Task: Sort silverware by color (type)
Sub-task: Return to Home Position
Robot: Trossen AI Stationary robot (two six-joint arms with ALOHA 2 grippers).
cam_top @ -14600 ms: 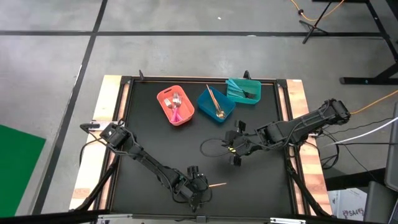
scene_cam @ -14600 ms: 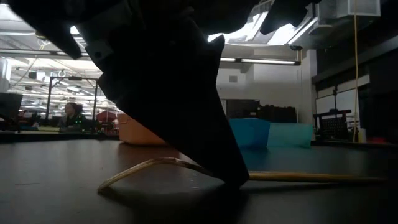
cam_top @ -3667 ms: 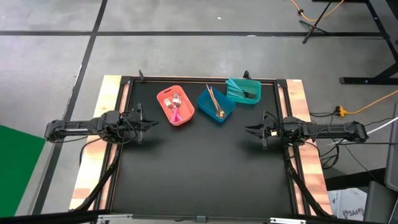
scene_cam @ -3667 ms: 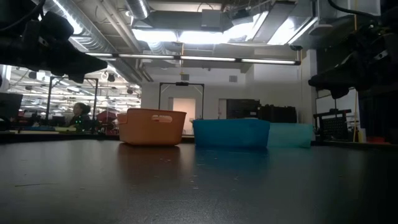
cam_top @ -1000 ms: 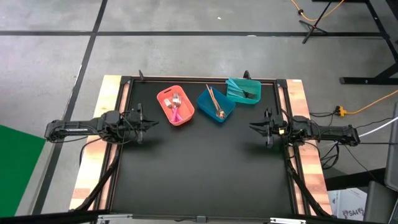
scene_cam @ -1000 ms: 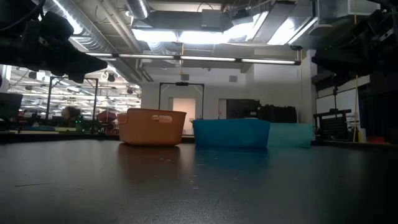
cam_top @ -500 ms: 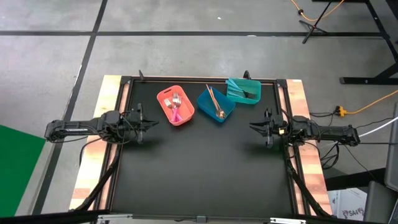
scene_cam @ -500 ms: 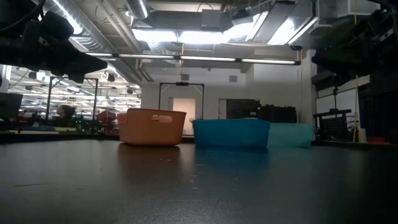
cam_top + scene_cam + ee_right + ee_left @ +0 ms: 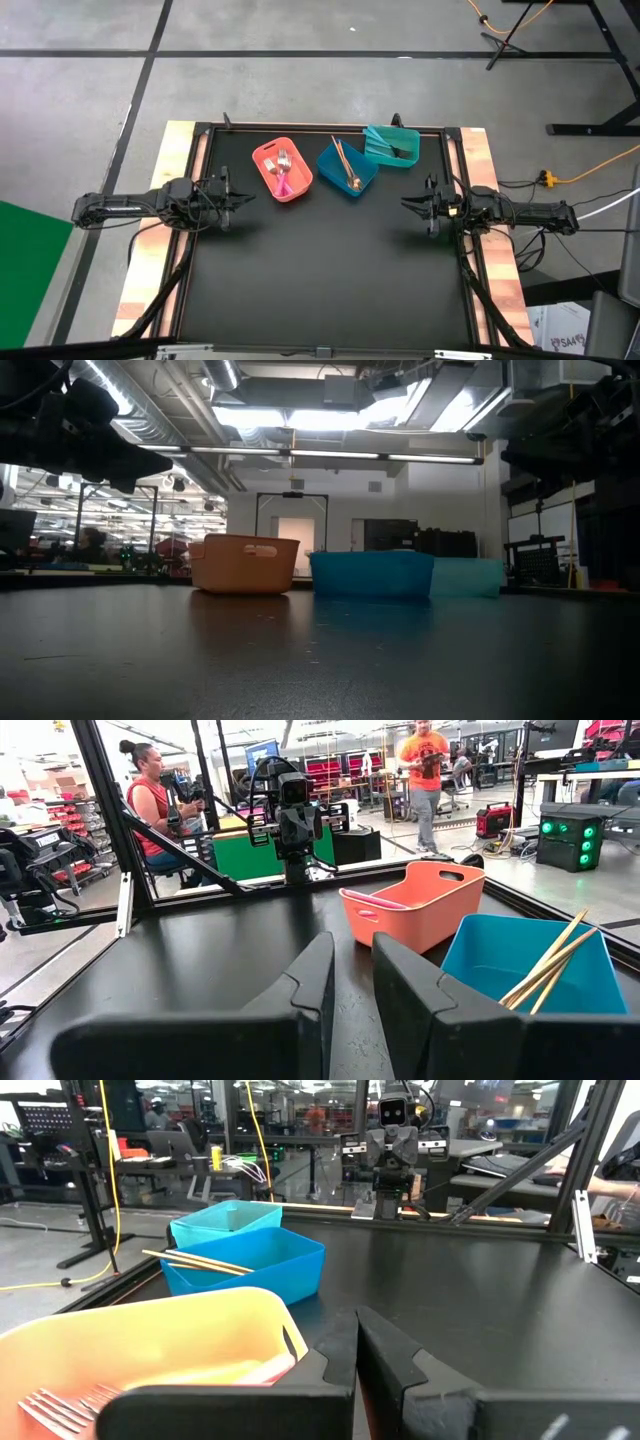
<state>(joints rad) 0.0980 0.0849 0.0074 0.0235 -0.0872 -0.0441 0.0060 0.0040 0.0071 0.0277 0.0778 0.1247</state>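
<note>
The silverware lies in three bins at the table's far middle. Pink-handled forks are in the orange bin. Gold pieces lean on the rim of the blue bin. Light-blue pieces are in the teal bin. My left gripper hovers level at the table's left side, shut, with nothing in it. My right gripper hovers level at the right side. A narrow gap shows between its fingers, with nothing in it. Each gripper points toward the table's middle.
The black tabletop stretches between the two arms and toward the near edge, framed by wooden side rails. In the low view the bins stand in a row at the far side. People are in the room beyond the table.
</note>
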